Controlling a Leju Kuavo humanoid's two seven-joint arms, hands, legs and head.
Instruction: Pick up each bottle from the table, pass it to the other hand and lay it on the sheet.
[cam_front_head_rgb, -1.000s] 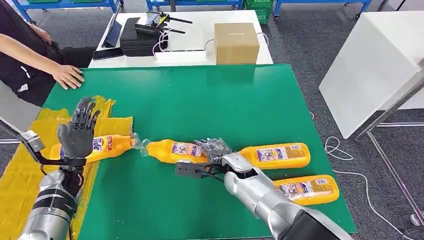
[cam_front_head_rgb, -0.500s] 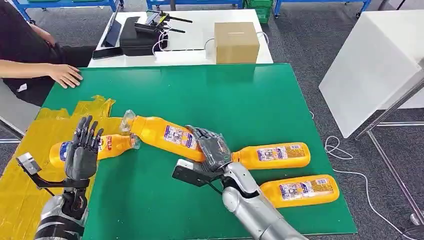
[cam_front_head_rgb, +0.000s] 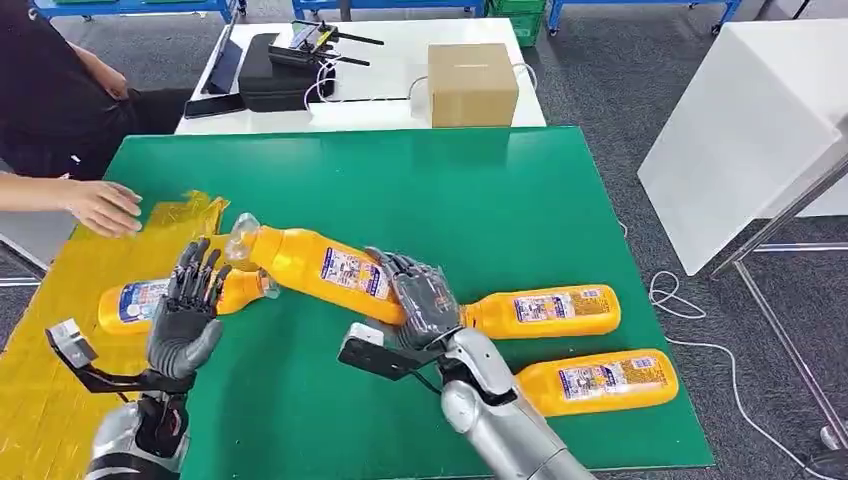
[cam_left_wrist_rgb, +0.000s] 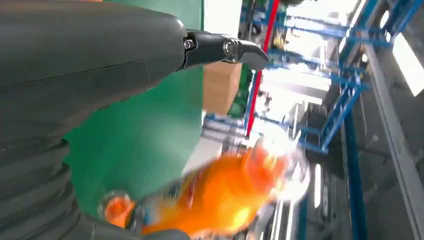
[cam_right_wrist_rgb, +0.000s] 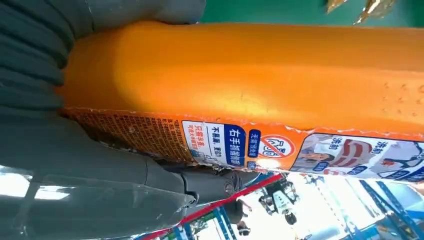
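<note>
I can't see the base of the raised bottle (cam_front_head_rgb: 310, 265); my right hand (cam_front_head_rgb: 425, 297) covers it. On the left wrist camera that bottle (cam_left_wrist_rgb: 220, 197) is just an orange blur. My left hand (cam_front_head_rgb: 188, 312) hides part of the bottle on the sheet (cam_front_head_rgb: 150, 298).

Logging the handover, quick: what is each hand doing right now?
Left hand: open, fingers spread, holding nothing.
Right hand: grips the raised orange bottle.
</note>
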